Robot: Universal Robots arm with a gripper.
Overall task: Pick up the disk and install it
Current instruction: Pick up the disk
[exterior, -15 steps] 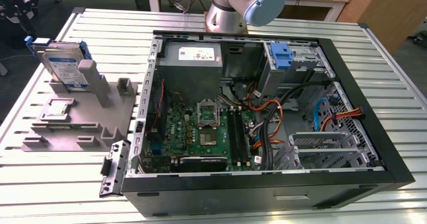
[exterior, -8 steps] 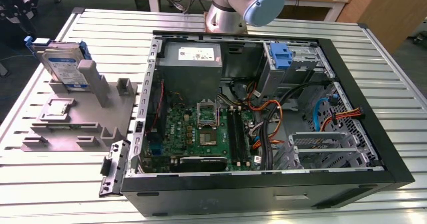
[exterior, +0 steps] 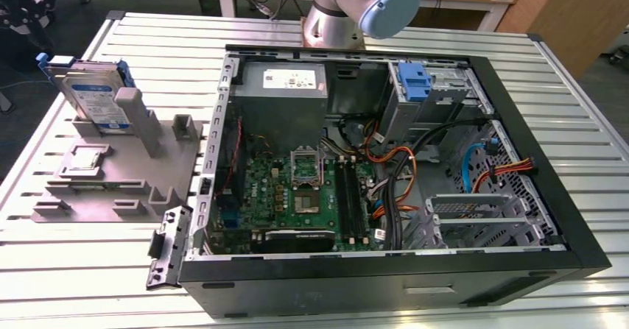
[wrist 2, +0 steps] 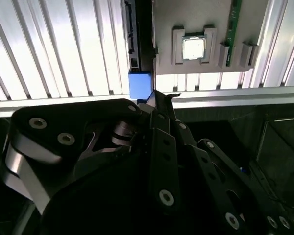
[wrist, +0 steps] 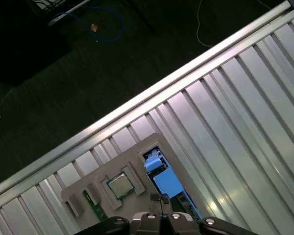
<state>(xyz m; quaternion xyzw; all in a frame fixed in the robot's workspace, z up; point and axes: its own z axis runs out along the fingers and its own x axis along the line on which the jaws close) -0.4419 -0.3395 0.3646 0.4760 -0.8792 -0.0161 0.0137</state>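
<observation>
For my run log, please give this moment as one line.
silver hard drive with blue rails: upright in grey holder | hand: shut, empty, above the drive

The arm [exterior: 346, 5] carries its black end effector [wrist: 159, 198], jaws closed together.

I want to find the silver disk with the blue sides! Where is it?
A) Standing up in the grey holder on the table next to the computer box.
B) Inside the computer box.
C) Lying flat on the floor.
A: in the exterior view the disk stands on edge in the grey holder on the table, outside the computer case.
</observation>
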